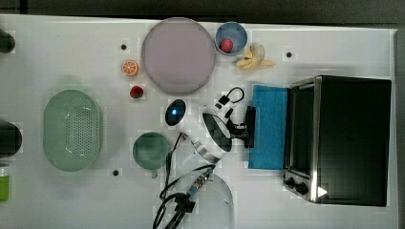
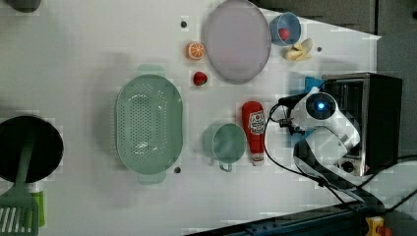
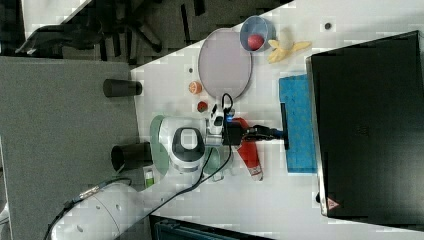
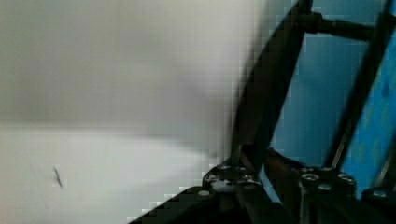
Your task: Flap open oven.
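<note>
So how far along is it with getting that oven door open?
Mostly done: the oven door is flapped down, lying about flat and showing blue in the top view. In hand: the gripper is closed on the black door handle at the door's outer edge. Left: let go of the handle and pull the arm back.

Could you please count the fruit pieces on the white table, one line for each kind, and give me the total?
Banana: 1
Orange half: 1
Strawberry: 1
Small red round fruit in the blue bowl, kind unclear: 1
Total: 4
</note>
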